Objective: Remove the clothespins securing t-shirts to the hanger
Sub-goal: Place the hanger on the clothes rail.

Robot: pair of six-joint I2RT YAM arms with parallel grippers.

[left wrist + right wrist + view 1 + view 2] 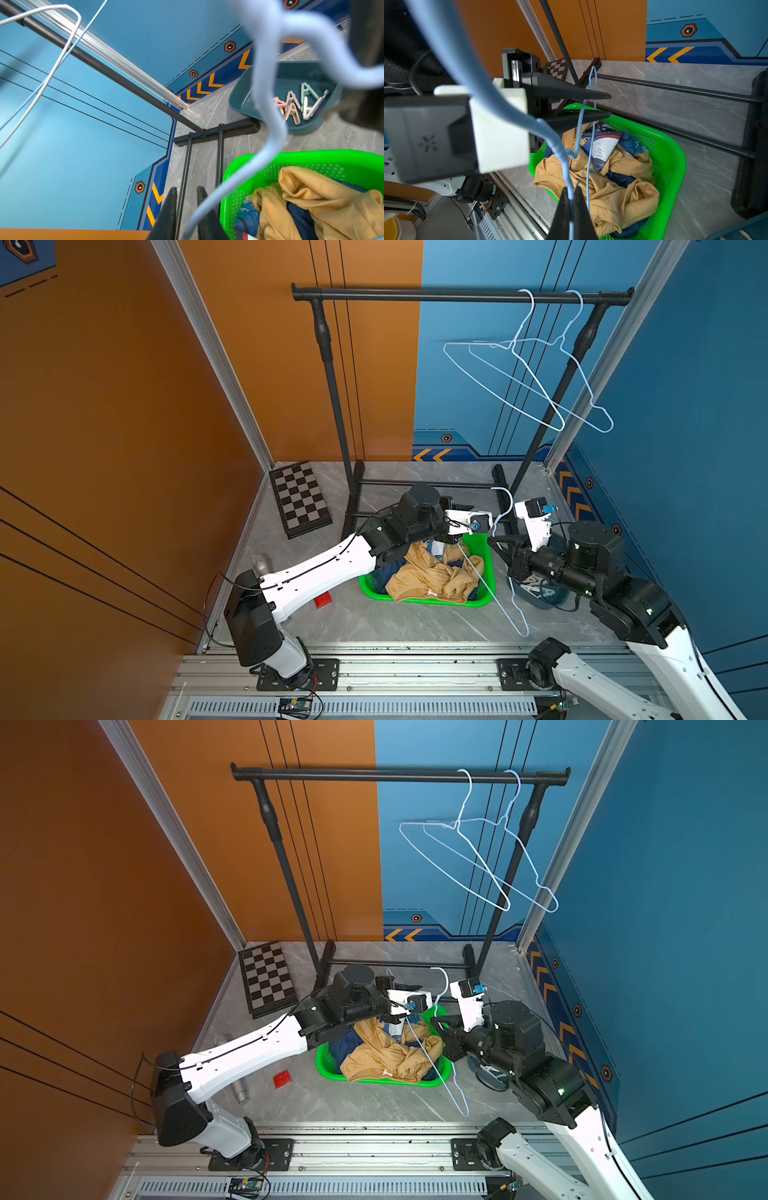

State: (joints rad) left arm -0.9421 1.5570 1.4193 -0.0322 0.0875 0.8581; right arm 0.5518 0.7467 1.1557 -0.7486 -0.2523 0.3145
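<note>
Task appears essentially complete: clothespins [299, 104] lie in the teal tray [245, 97], t-shirts [432, 576] fill the green basket [415, 600], the right gripper [571, 188] clamps the bare hanger [560, 149], and the left gripper [609, 105] has its jaws slightly apart around its wire.

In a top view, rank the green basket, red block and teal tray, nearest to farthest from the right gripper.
1. green basket, just below the right gripper.
2. teal tray, under the right arm.
3. red block, on the basket's far side.
</note>
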